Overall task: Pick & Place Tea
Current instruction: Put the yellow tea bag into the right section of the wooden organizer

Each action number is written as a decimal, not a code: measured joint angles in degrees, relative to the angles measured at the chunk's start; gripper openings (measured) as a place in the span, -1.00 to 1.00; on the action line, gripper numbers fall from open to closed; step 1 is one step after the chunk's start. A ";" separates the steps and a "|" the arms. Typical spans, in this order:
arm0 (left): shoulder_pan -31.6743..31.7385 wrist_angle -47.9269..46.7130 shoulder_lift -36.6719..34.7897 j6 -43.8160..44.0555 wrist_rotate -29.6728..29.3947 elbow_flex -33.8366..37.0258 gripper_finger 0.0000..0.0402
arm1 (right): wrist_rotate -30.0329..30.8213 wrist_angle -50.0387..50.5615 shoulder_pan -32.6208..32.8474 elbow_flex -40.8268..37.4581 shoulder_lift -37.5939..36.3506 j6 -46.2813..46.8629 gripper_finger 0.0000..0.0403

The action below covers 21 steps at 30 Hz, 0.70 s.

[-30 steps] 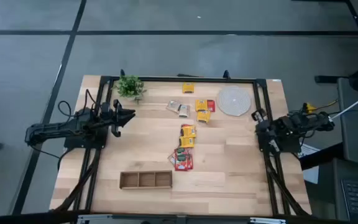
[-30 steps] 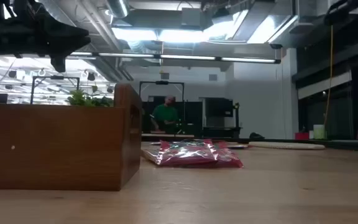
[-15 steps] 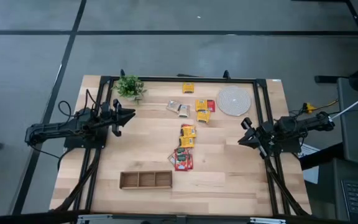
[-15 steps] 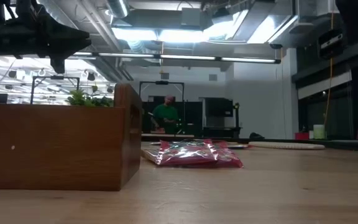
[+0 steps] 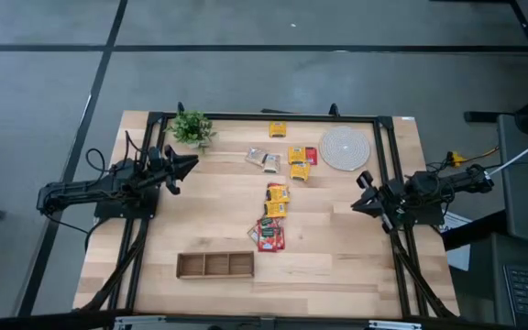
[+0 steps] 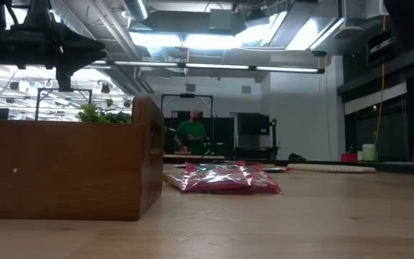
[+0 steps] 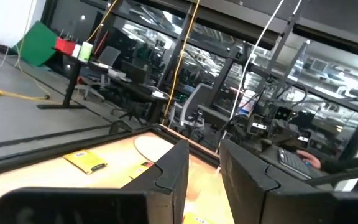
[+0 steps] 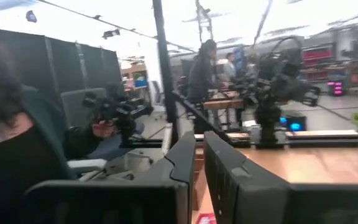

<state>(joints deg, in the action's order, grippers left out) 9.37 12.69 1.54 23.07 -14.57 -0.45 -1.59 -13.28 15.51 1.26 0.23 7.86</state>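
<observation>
High view, tea (image 5: 275, 203) mid-table; left gripper (image 5: 187, 165) slightly parted (empty), right gripper (image 5: 360, 203) likewise

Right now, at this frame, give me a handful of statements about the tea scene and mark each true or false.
1. The wooden tray holds no sachets. True.
2. The left gripper carries a yellow sachet. False: a narrow gap shows between its fingers with nothing in it, and it hovers beside the small plant.
3. The red sachet lies on the table nearest the tray. True.
4. The round woven mat sits at the tray's end of the table. False: it lies at the far side, near the right arm.
5. The right gripper is touching the sachets. False: it hangs at the table's right edge, empty, well clear of them.
</observation>
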 joint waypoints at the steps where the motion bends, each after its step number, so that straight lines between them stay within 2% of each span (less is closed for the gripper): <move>1: 0.00 0.23 0.00 -0.07 -0.73 0.00 -0.57 | 0.48 -0.50 -0.02 0.00 0.02 -0.04 -0.82; 4: 0.02 0.34 0.00 -0.07 -2.31 0.00 -0.56 | 1.13 -2.26 -0.02 0.00 0.00 -0.90 -0.82; 7: 0.00 0.42 0.00 0.26 -0.64 -0.02 -0.55 | 1.92 -3.19 -0.02 0.00 0.00 -1.00 -0.82; 11: 0.00 1.94 0.59 0.28 4.76 -0.02 -0.56 | 11.15 -3.24 0.00 0.00 0.00 0.80 -0.82; 13: 0.00 3.91 1.93 0.26 5.41 -0.02 -0.57 | 15.76 -2.97 -0.02 0.00 0.15 1.56 -0.82; 17: 0.00 5.70 7.00 -0.59 5.94 -1.46 -0.58 | 20.98 -3.64 -0.02 0.00 1.98 2.57 -0.82; 21: 0.00 5.70 16.17 -1.27 6.52 -5.72 -0.58 | 25.84 -5.82 -0.02 0.00 6.20 3.89 -0.82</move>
<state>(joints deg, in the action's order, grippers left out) 9.37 18.39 17.71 21.80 -8.05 -6.17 24.26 -19.10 15.49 1.26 6.43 11.75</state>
